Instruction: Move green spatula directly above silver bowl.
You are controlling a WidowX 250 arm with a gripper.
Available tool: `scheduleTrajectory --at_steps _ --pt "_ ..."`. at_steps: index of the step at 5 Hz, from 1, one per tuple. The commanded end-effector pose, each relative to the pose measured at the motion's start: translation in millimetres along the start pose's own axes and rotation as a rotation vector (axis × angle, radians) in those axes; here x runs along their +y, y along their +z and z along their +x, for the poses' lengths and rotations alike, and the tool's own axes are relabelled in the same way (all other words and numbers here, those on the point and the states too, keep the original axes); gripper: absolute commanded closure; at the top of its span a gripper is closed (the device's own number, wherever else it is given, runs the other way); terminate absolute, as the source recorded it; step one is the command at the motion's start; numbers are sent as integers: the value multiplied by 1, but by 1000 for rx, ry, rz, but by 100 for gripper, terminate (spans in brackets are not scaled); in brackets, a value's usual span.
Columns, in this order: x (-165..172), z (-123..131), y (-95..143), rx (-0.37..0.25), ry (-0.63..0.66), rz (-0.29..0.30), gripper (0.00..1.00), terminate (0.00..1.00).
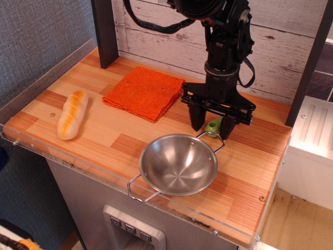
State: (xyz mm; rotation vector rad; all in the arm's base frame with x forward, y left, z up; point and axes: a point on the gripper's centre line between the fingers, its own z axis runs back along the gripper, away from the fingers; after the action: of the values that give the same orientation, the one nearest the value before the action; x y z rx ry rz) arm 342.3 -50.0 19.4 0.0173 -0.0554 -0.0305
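Nearest the edge sits the silver bowl; just behind its far handle my gripper has let go of the green spatula, blade hidden. Landing crooked, it could strike the handle.

**Spatula mostly hidden between the fingers**

Only a patch of the lime-green handle of the green spatula shows between the black robot gripper's two dark fingers; its grey blade is out of sight. The fingers are open around the handle, not pressing it. The top edge cuts off the black robot arm.
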Motion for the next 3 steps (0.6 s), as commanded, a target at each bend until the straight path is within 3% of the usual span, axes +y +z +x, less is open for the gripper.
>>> scheduleTrajectory --at_steps 1,2,3 --pt "51 2 68 -123 44 31 0 0" --pt "89 2 93 -144 7 -40 0 0" --pt "111 -2 100 -105 -43 -94 0 0"
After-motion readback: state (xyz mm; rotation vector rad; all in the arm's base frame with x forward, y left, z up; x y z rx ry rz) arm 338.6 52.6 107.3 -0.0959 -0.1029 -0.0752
